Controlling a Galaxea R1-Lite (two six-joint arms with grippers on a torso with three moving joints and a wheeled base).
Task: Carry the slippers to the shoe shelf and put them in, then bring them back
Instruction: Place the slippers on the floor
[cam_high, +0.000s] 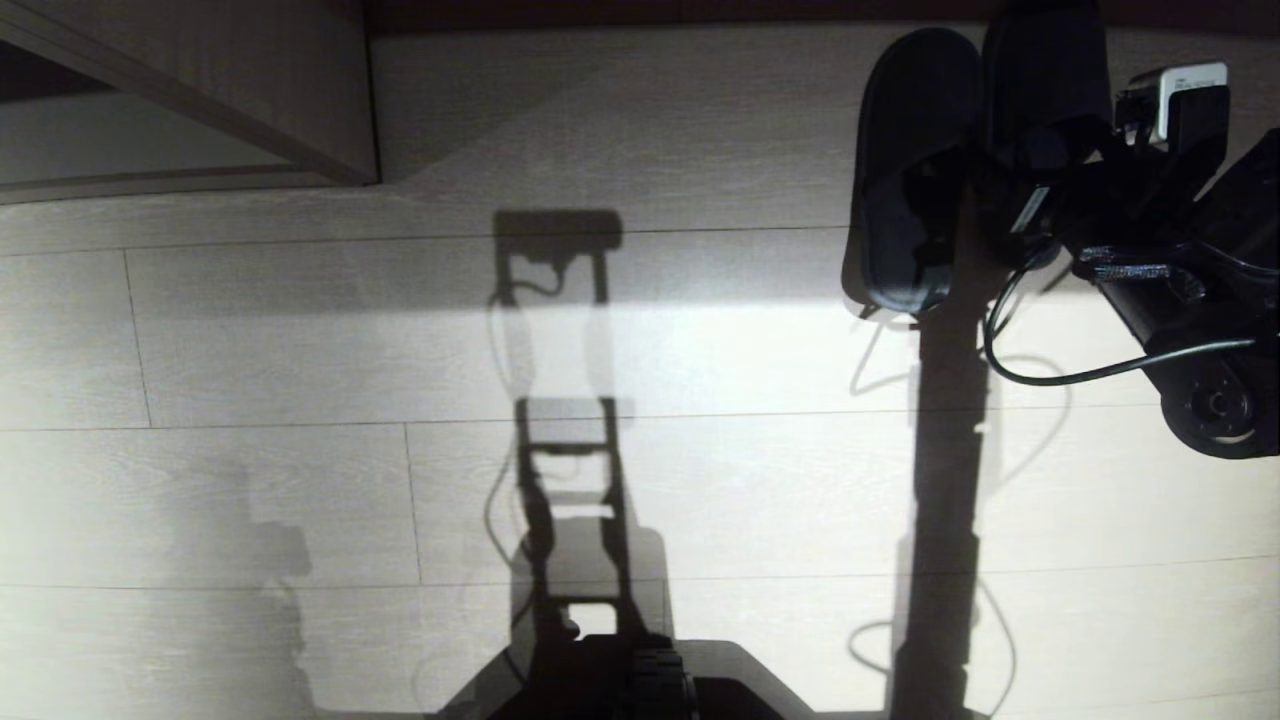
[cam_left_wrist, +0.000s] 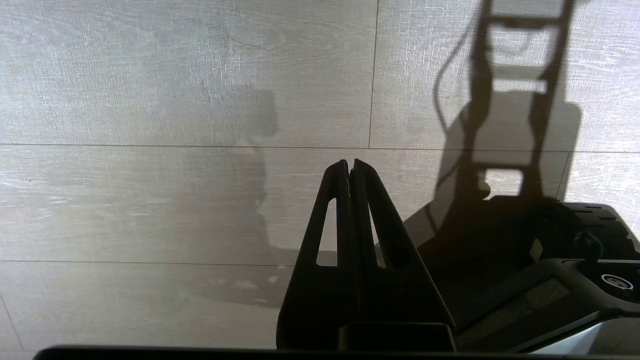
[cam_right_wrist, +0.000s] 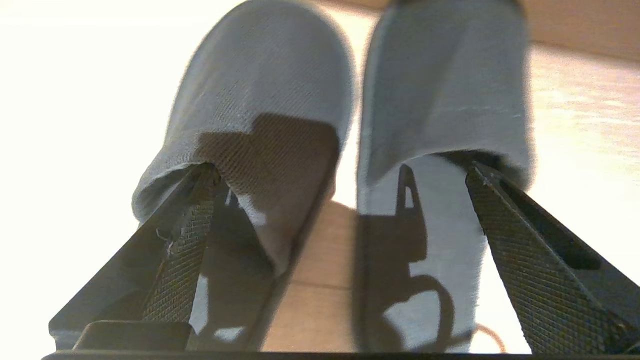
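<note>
Looking down at the floor (cam_high: 700, 350), we see the slippers (cam_high: 915, 170) lying side by side, far out on our right side. Their long way runs away from us, toes pointing ahead and open heels facing back toward us. Our right tool (cam_high: 1010, 225) is right at those heels. In the right wrist view, the right tool's two fingers (cam_right_wrist: 185, 235) stand wide apart, one poking into the heel opening of each slipper, with the small gap between the two slippers in the middle. Nothing is squeezed yet, so we judge that closing the fingers would pinch the two inner sides together and lift the pair.

Our left tool (cam_left_wrist: 350, 167) is closed, holds nothing, and hangs over bare floor well away from the slippers. So the right arm is much nearer.

A pale wood board (cam_high: 190, 90) shows at the far left corner, well apart from the slippers. We cannot tell if it belongs to the shoe shelf. A loose black cable (cam_high: 1080, 375) hangs from the right arm near the heels and could snag.
</note>
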